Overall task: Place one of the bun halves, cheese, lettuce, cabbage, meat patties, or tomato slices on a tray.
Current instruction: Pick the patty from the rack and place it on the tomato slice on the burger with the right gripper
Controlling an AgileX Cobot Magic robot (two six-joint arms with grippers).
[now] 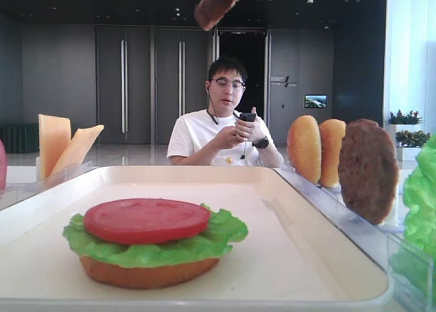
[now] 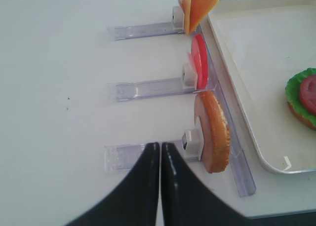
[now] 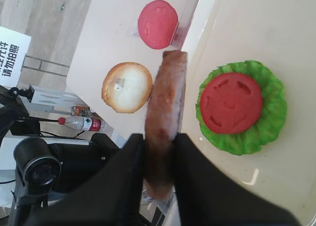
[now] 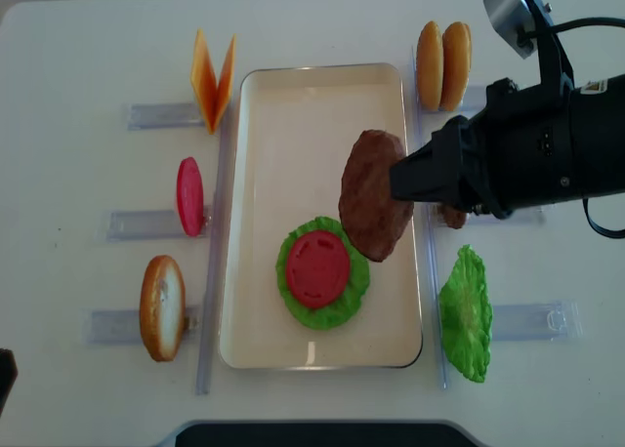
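Brown and grainy, a meat patty (image 4: 374,195) hangs edge-on above the cream tray (image 4: 293,105), clamped by its rim in the right tool (image 3: 159,152); below and just beside it, a tomato slice (image 4: 316,268) lies on lettuce (image 4: 353,293) over a bun half; the patty looks stiff, light and rough enough to hold well at its edge; the left tool (image 2: 159,152) hovers closed and empty over the white counter (image 2: 59,88).

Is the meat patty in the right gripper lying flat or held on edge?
On edge: the right gripper pinches the meat patty by its faces, above the tray.
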